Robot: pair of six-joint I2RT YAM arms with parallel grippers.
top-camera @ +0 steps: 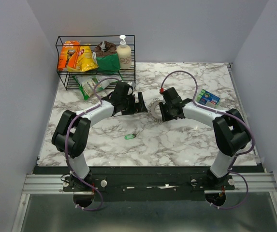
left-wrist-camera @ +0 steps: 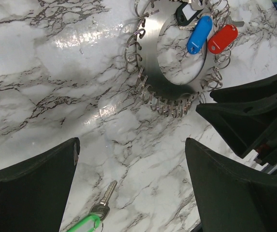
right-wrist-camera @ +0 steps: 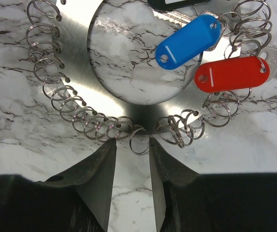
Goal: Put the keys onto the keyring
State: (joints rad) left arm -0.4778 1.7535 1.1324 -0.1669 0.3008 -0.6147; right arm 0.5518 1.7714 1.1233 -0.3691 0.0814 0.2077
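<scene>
The keyring (top-camera: 154, 107) is a flat steel ring plate (right-wrist-camera: 80, 82) edged with many small split rings, lying on the marble between both grippers. A blue-tagged key (right-wrist-camera: 189, 41), a red-tagged key (right-wrist-camera: 232, 73) and a black tag (right-wrist-camera: 172, 2) hang on it. It also shows in the left wrist view (left-wrist-camera: 150, 63). A green-tagged key (left-wrist-camera: 92, 220) lies loose on the table (top-camera: 130, 137). My left gripper (left-wrist-camera: 132, 145) is open and empty, just left of the plate. My right gripper (right-wrist-camera: 132, 142) stands narrowly open at the plate's near edge, with one split ring (right-wrist-camera: 139, 141) between its fingertips.
A black wire rack (top-camera: 94, 58) at the back left holds snack packets and a soap bottle (top-camera: 123, 53). A green packet (top-camera: 91, 84) lies in front of it. A blue-green box (top-camera: 208, 98) lies at the right.
</scene>
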